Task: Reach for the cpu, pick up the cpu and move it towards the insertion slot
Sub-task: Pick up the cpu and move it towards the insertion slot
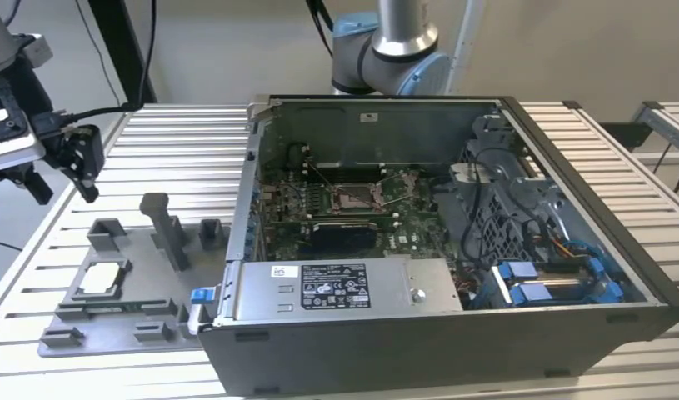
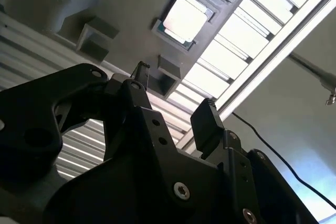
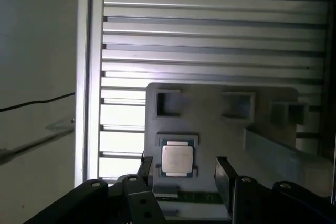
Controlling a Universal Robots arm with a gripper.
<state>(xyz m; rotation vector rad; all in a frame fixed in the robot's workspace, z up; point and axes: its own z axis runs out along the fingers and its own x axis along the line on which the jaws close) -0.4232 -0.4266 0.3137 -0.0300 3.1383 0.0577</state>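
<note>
Gripper [image 1: 63, 185] hangs over the table's edge with fingers apart and empty, seemingly well above the cpu [image 3: 176, 159], which lies flat in the grey fixture [image 1: 108, 322]. The slot [image 1: 356, 197] sits inside the open case [image 1: 428, 354], well apart.

On the desk [image 1: 172, 158] a fixture [image 1: 117, 315] lies at the exterior view's left, and the case [image 1: 451, 350] stands just beside it on the right. The cpu [image 1: 100, 279] sits in a pocket on the fixture, near its left edge. The slot [image 1: 354, 197] lies inside the case, on the board [image 1: 411, 229], behind the power supply [image 1: 339, 287]. The pincer [image 1: 63, 190] hangs over the desk's left part, above the fixture and apart from the cpu.
</note>
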